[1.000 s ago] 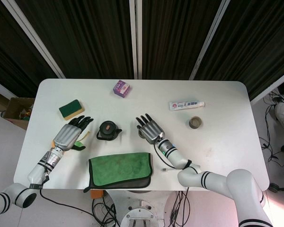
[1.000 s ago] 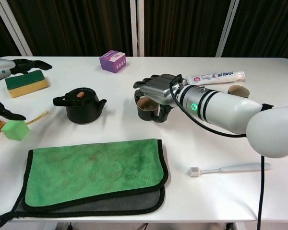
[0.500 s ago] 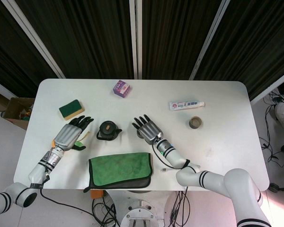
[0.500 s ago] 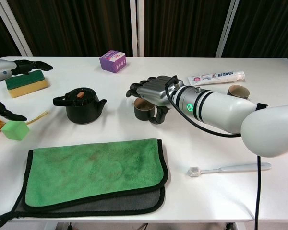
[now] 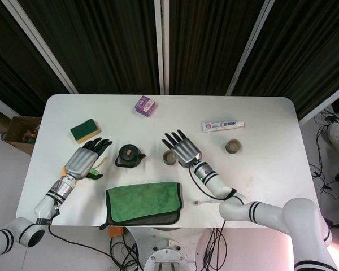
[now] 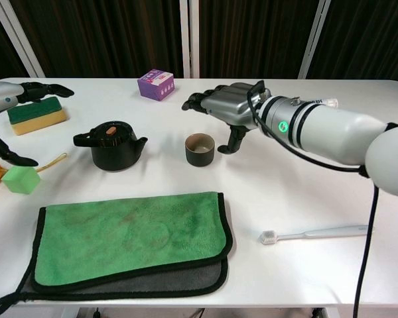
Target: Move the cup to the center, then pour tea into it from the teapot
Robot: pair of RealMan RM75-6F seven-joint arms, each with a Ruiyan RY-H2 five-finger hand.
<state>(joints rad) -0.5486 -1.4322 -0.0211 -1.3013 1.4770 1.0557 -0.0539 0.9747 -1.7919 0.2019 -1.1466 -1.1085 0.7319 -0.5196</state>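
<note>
Beside the teapot (image 6: 110, 144), cup (image 6: 199, 149) standing free; right hand (image 6: 227, 105) above, fingers spread, empty; left hand (image 5: 86, 160) spread too.

Two cups (image 5: 169, 157) (image 5: 233, 147), one teapot (image 5: 129, 154), one sponge (image 5: 85, 130)

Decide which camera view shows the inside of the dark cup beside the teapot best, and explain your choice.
The chest view is best: it looks down at a slant into the cup, showing its brown interior. The chest view shows the cup larger than the head view does, with its outer wall and much of the inside.
</note>
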